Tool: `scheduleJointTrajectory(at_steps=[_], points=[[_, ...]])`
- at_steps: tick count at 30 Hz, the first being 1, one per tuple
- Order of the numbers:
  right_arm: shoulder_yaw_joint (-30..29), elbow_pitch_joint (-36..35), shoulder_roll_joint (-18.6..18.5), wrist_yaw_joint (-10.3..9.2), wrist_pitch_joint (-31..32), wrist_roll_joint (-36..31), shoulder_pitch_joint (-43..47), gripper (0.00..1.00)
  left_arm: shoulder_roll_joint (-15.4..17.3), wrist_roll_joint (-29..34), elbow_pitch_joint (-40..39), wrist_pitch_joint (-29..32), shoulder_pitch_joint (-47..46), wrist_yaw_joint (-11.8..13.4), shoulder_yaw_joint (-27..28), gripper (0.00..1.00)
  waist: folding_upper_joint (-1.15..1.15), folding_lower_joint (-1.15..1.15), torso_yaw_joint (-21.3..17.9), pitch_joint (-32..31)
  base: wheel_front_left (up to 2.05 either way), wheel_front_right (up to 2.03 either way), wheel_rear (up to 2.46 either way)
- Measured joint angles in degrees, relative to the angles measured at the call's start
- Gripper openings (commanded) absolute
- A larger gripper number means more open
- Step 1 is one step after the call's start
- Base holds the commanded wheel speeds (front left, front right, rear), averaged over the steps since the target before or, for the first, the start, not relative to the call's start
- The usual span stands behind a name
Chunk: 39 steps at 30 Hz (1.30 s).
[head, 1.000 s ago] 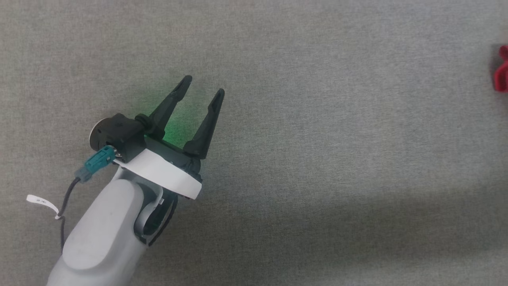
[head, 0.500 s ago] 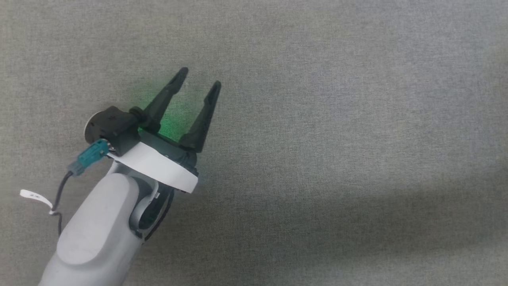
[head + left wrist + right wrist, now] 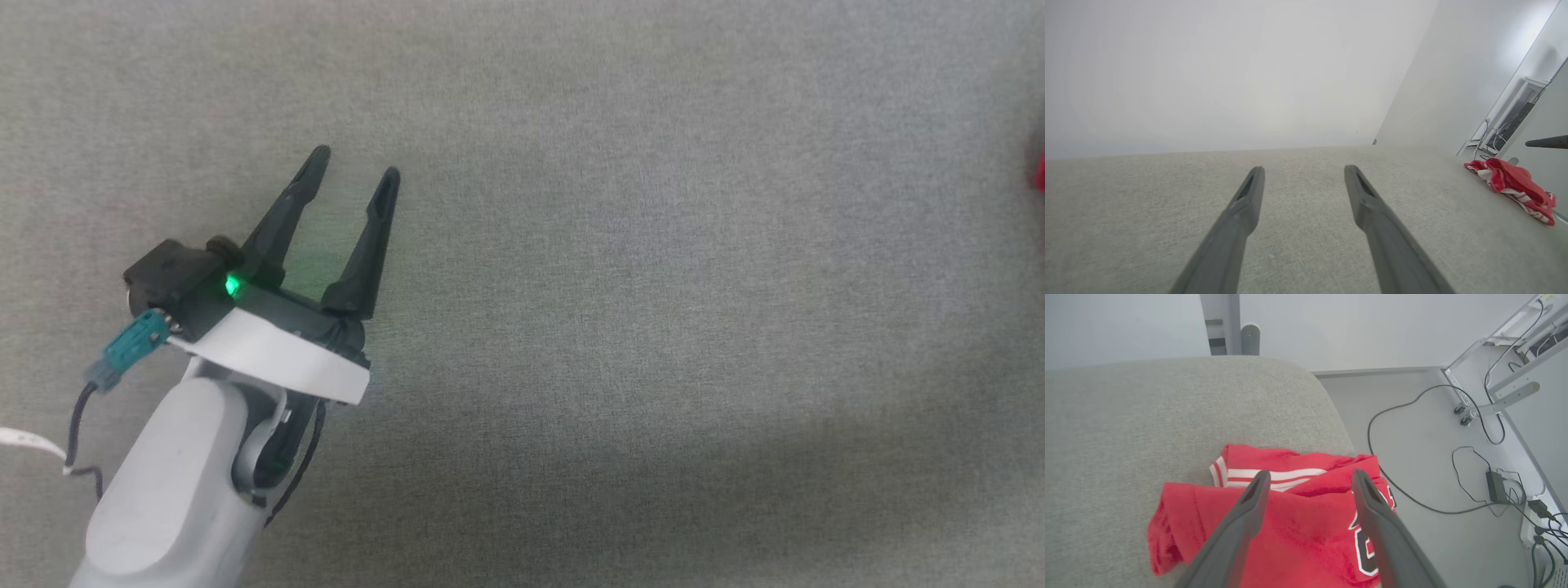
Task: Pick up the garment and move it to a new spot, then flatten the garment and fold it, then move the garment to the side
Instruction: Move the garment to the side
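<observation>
My right tool (image 3: 1310,473) hangs well above the shirt (image 3: 1298,522). Its two fingers are spread wide and nothing is pinched between them. The tips do not touch the cloth.

The shirt lies in a bunch, not flat, with a white striped edge at 12 o'clock and part of a big letter at 4 o'clock. It sits close to the round corner of the worktop (image 3: 1147,416), right by the edge. I think it is over there so the middle stays free.

From my head, the shirt (image 3: 1040,173) is only a red bit at 3 o'clock. My left tool (image 3: 355,162) is at 8 o'clock, well apart from it, fingers spread wide, holding nothing. I think it waits there to keep out of the way.

The worktop (image 3: 653,286) has a soft grey cloth cover. Past its edge, at 3 o'clock from my right wrist, is a pale floor (image 3: 1412,465) with a black cord (image 3: 1369,433), a plug box (image 3: 1494,485) and a metal frame (image 3: 1506,398). A plain pale wall (image 3: 1208,73) stands behind.
</observation>
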Motion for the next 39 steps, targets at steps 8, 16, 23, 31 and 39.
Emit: scheduleJointTrajectory(at_steps=[8, 16, 23, 31, 39], points=[[6.05, -4.15, 5.50, -0.01, -6.72, 5.21, 4.12, 1.00, -0.93, 1.68, 0.02, 0.00, 5.56, 0.00, 5.99, 1.00, 0.00, 0.00, 1.13, -5.05, 0.00, 0.00, 0.00], [10.82, -9.38, 8.97, -0.01, -12.29, 10.25, 9.95, 1.00, 0.03, 3.05, -0.24, 0.00, 11.12, 0.00, 9.80, 1.00, 0.00, 0.00, 2.57, -9.57, 0.00, 0.00, 0.00], [14.19, -14.81, 10.34, -0.01, -17.64, 13.34, 17.06, 1.00, -0.04, 4.47, -1.31, 0.00, 17.31, 0.00, 13.63, 1.00, 0.00, 0.00, 4.13, -13.74, 0.00, 0.00, 0.00], [16.57, -19.81, 11.51, -0.01, -23.87, 14.41, 25.65, 1.00, -0.05, 5.03, -2.22, 0.00, 24.41, 0.00, 17.94, 1.00, 0.00, 0.00, 5.15, -18.41, 0.00, 0.00, 0.00], [17.40, -22.27, 12.77, -0.01, -28.44, 13.79, 32.90, 1.00, -0.81, 5.63, -3.01, 0.00, 30.38, 0.00, 21.62, 1.00, 0.00, 0.00, 5.35, -22.55, 0.00, 0.00, 0.00]])
